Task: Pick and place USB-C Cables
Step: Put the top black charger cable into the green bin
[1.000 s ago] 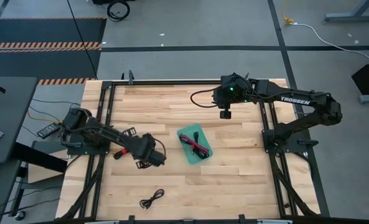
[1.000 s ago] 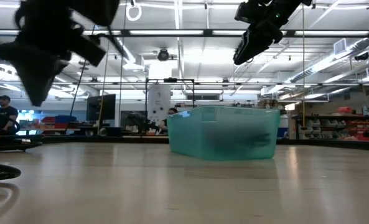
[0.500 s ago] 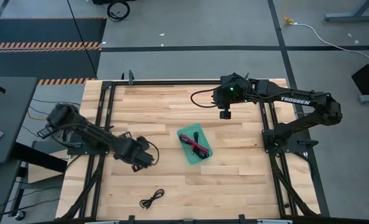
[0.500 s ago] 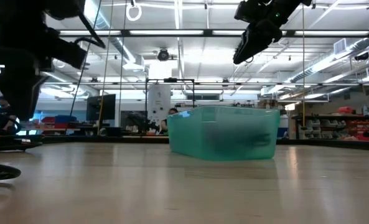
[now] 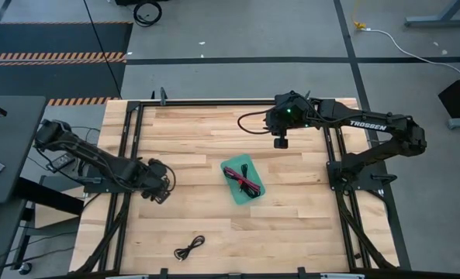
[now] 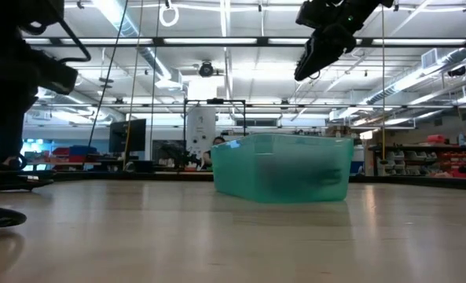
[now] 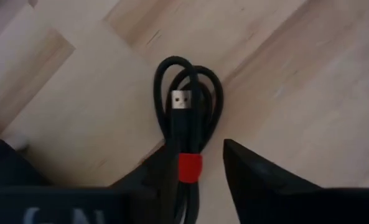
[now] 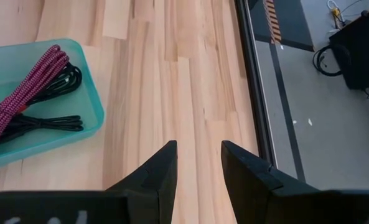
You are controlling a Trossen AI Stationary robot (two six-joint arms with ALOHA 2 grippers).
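Since a second ago, left end effector (image 5: 158,190) has pulled back toward nine o'clock; its fingers straddle a black coiled cable with red tie (image 7: 185,134), seemingly not yet pinching. Right end effector (image 5: 281,141) waits spread at one o'clock. Glossy teal tray (image 5: 254,194) holds braided maroon cable (image 8: 23,87); one cable (image 5: 189,247) lies at six o'clock on wooden counter (image 5: 292,217).

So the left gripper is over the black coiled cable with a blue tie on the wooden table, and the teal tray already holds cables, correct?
Not quite: the tie is red, not blue, as the left wrist view shows. The left gripper is over the black coiled cable on the wooden table, and the teal tray already holds cables.
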